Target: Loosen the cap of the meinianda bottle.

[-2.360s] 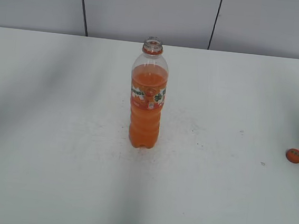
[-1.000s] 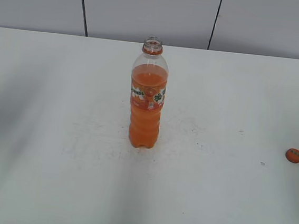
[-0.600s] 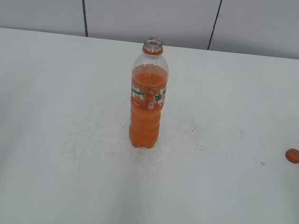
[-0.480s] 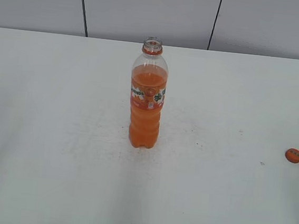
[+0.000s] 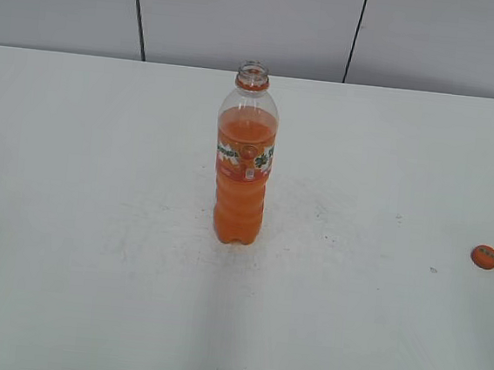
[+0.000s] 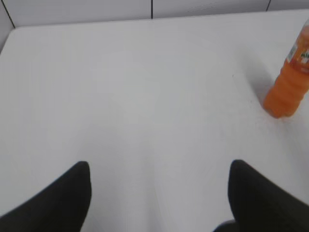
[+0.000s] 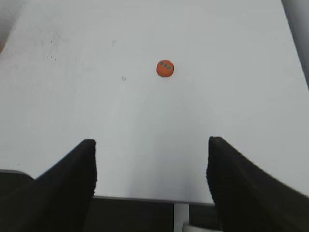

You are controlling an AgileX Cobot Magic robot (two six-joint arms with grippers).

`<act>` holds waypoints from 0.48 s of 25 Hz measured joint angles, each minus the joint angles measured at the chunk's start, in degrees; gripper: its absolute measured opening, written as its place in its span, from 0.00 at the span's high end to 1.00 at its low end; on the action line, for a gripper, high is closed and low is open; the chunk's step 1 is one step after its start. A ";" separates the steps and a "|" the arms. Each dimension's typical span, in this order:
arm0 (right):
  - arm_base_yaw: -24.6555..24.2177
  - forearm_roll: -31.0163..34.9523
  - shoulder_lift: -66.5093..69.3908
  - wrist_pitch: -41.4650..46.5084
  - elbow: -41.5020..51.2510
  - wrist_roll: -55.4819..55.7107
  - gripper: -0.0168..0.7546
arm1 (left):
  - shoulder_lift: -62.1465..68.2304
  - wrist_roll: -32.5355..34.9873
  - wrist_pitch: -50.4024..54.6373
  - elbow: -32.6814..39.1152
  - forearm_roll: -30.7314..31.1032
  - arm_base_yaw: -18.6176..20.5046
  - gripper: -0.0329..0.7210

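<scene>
The meinianda bottle (image 5: 244, 158) stands upright at the middle of the white table, its mouth open with no cap on it. Its ribbed lower body also shows at the right edge of the left wrist view (image 6: 288, 82). The orange cap (image 5: 485, 257) lies flat on the table at the far right, and shows in the right wrist view (image 7: 165, 68). Neither gripper shows in the exterior view. My left gripper (image 6: 158, 169) is open and empty above bare table, well left of the bottle. My right gripper (image 7: 151, 147) is open and empty over the table's near edge, short of the cap.
The white table (image 5: 94, 223) has faint dark specks around the bottle. A grey panelled wall (image 5: 245, 19) runs behind its far edge. The table's near edge (image 7: 145, 199) shows in the right wrist view, with dark floor below.
The bottle and cap have not moved. A dark shape at the left edge one second ago is gone, and the soft shadows at the table's sides have faded.
</scene>
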 joint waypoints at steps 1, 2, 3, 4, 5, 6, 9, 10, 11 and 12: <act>0.00 0.04 -2.44 0.00 0.04 -0.06 0.28 | -1.85 0.05 -0.75 0.43 0.05 0.00 0.25; 0.00 0.04 -3.88 0.05 0.04 -0.19 0.28 | -3.03 0.05 -0.75 0.48 0.05 0.00 0.25; 0.00 0.30 -4.59 0.15 0.04 -0.18 0.28 | -3.24 0.11 -1.01 0.48 0.11 0.00 0.25; 0.00 0.49 -4.90 0.09 0.04 -0.18 0.28 | -3.09 0.26 -1.51 0.48 0.11 0.00 0.25; 0.00 1.10 -4.98 0.09 0.04 -0.18 0.28 | -2.98 0.60 -1.52 0.54 0.05 0.00 0.25; 0.00 1.50 -5.03 0.09 0.04 -0.25 0.28 | -2.98 1.09 -1.52 0.54 -0.03 0.00 0.25; 0.00 1.86 -5.03 0.09 0.04 -0.31 0.28 | -2.98 3.02 -1.52 0.54 -1.00 0.00 0.25; 0.00 1.86 -5.03 0.09 0.04 -0.31 0.28 | -2.98 3.40 -1.57 0.54 -1.11 0.00 0.25; 0.00 1.86 -5.03 0.09 0.04 -0.31 0.28 | -2.98 3.50 -1.57 0.54 -1.16 0.00 0.25; 0.00 1.86 -5.03 0.09 0.04 -0.31 0.28 | -2.98 3.64 -1.57 0.54 -1.16 0.00 0.25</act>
